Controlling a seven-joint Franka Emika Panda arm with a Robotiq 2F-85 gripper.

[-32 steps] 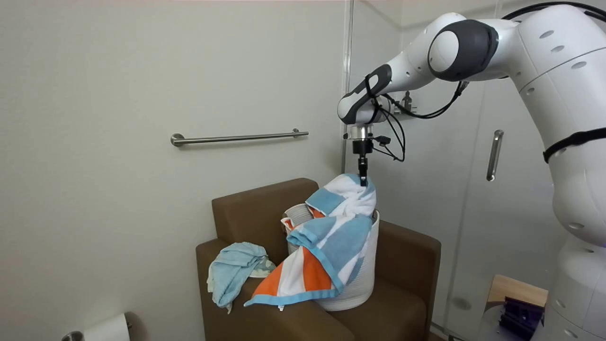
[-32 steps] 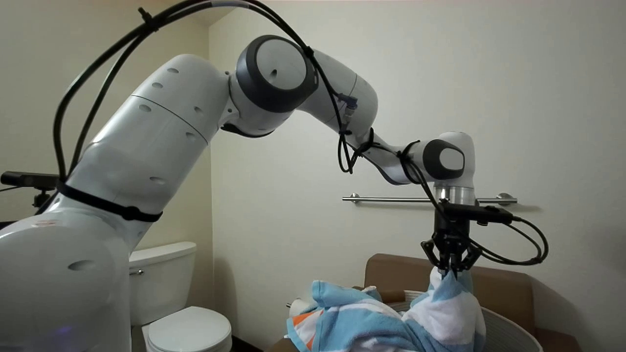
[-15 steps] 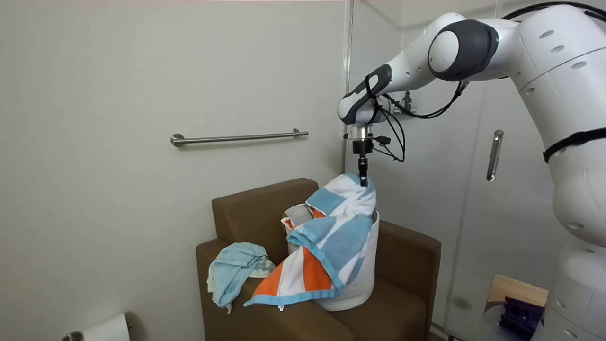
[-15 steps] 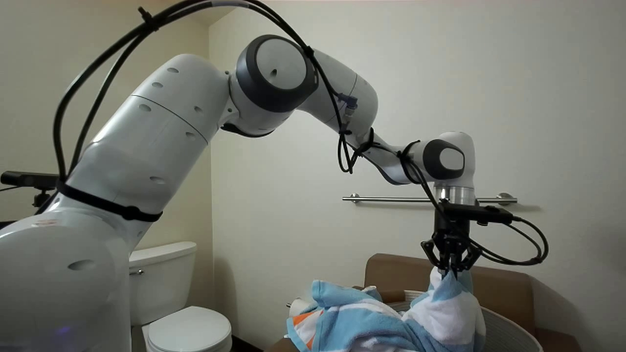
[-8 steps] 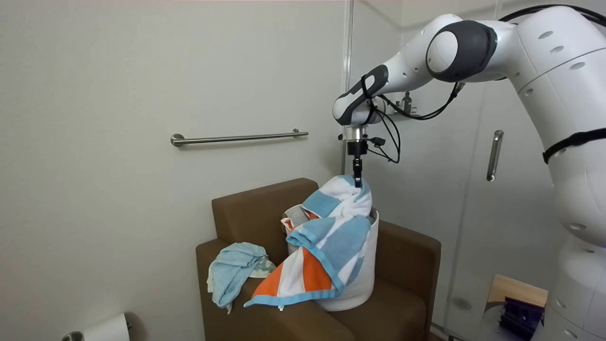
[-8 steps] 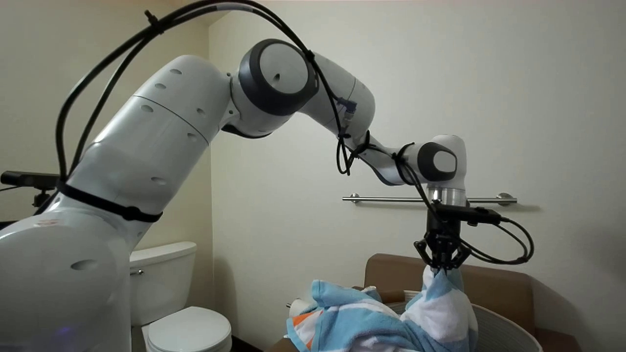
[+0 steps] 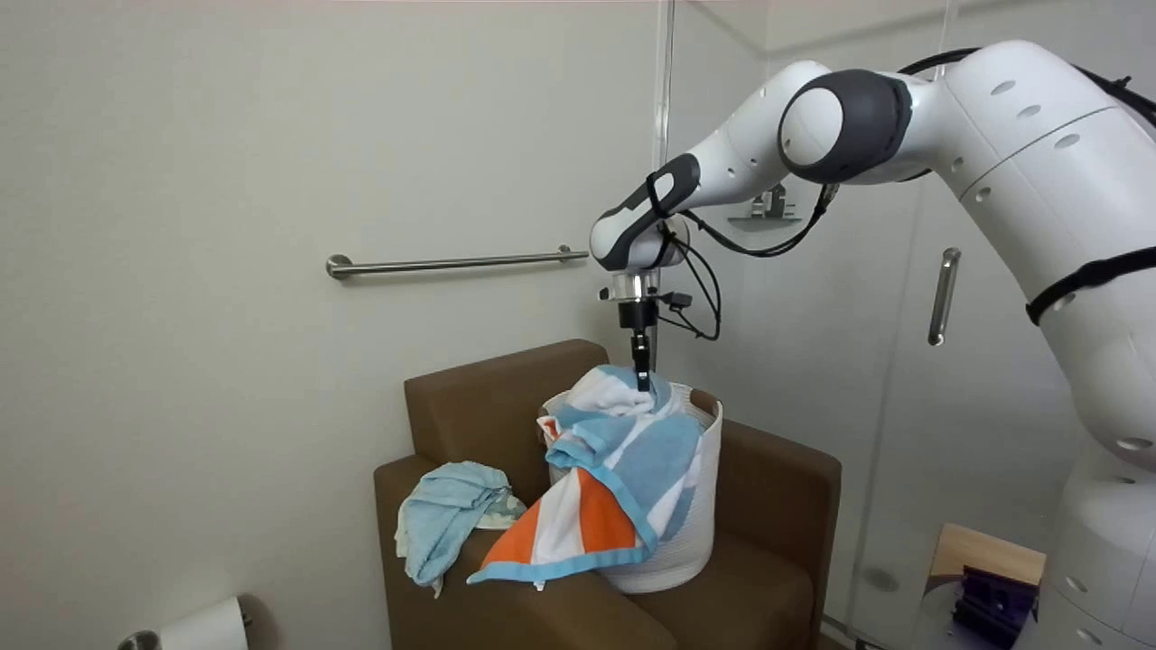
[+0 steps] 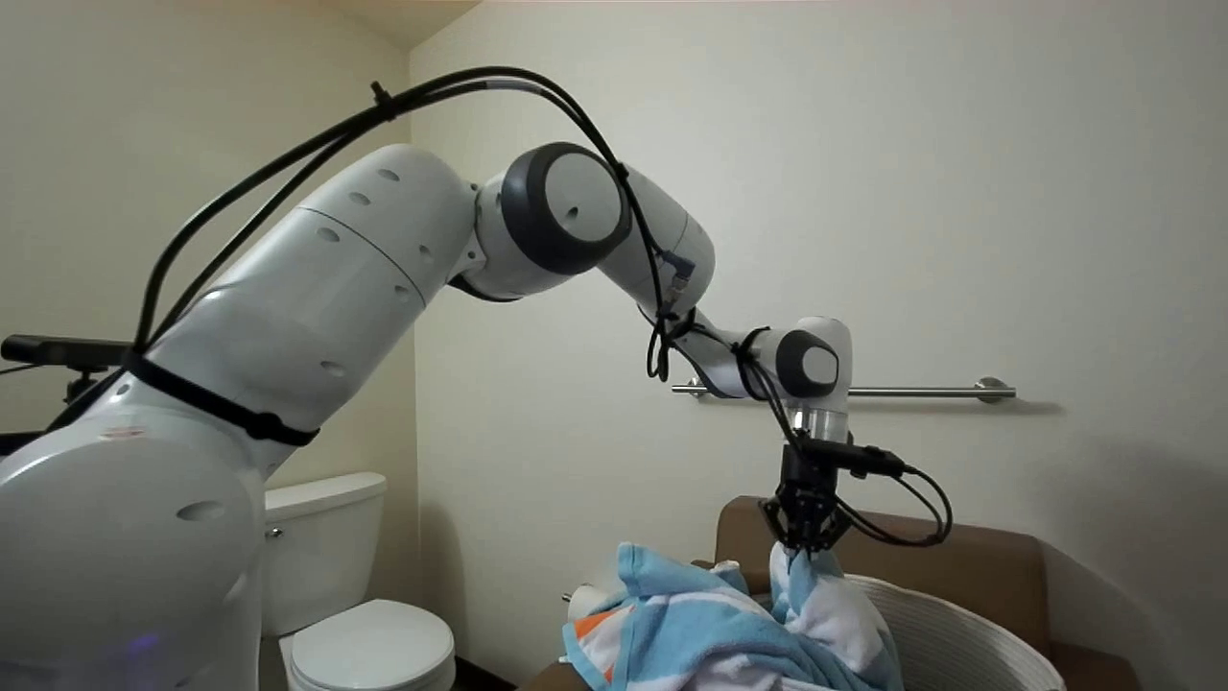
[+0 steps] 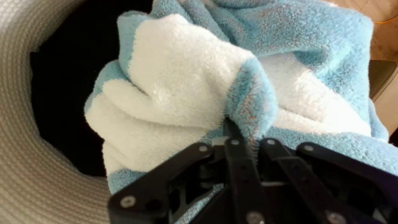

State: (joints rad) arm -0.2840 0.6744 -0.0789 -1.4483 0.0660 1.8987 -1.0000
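Observation:
My gripper (image 7: 643, 379) points down and is shut on a bunched fold of a large striped towel (image 7: 659, 451), blue, white and orange. Both exterior views show the towel gathered up to the fingertips, also at the gripper (image 8: 808, 547) seen from across. The towel lies over the rim of a white woven basket (image 7: 700, 515); its orange-striped end hangs outside over the chair's arm. In the wrist view a blue fold of the towel (image 9: 252, 96) is pinched between the fingers. The basket's wall (image 9: 18, 130) curves at the left around a dark inside. The fingertips are partly hidden by the towel.
The basket stands on the seat of a brown armchair (image 7: 777, 506). A light blue cloth (image 7: 452, 515) lies on the chair's arm. A metal towel bar (image 7: 461, 264) is on the wall behind. A glass door with a handle (image 7: 944, 296) and a toilet (image 8: 369, 643) are nearby.
At first the arm is still; then my gripper moves lower and, in both exterior views, to the left, carrying the held towel part. More of the basket's rim and opening shows.

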